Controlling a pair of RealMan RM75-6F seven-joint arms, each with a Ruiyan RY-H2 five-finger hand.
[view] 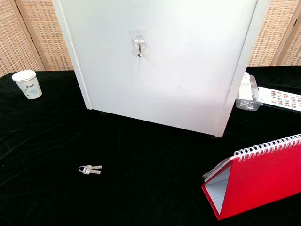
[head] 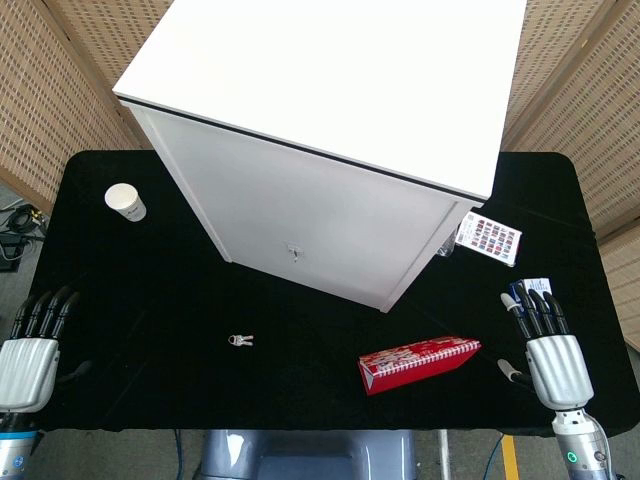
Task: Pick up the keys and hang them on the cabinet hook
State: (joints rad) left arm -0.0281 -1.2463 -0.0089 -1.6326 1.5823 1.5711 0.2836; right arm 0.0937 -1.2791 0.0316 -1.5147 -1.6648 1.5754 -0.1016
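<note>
From the head view I see my left hand [head: 30,355] at the near left edge of the black table [head: 150,300], back of the hand up, fingers stretched forward and a little apart, holding nothing and well apart from everything else. My right hand [head: 548,350] sits at the near right edge in the same pose: palm down, fingers extended forward and slightly spread, thumb out to the side, nothing in its grasp. Its fingertips [head: 530,303] overlap a small blue-and-white box in the image; I cannot tell whether they touch it. The keys [head: 241,341] lie flat on the cloth between the two hands, nearer the left one, in front of the white cabinet [head: 330,150]. On the cabinet's front face I can make out the hook [head: 293,251], small and bare. A red spiral-bound calendar [head: 418,363] stands near the right hand, a paper cup [head: 126,202] sits at the far left, and a colour-swatch card [head: 489,240] lies to the right of the cabinet.

In the chest view neither hand shows. The keys [view: 90,169] lie on the table in front of the cabinet [view: 178,61], below and left of the hook [view: 139,47], which hangs with nothing on it. The cup [view: 27,84] stands upright at far left, the calendar [view: 263,179] at lower right, and a clear plastic packet [view: 247,92] rests against the cabinet's right side.
</note>
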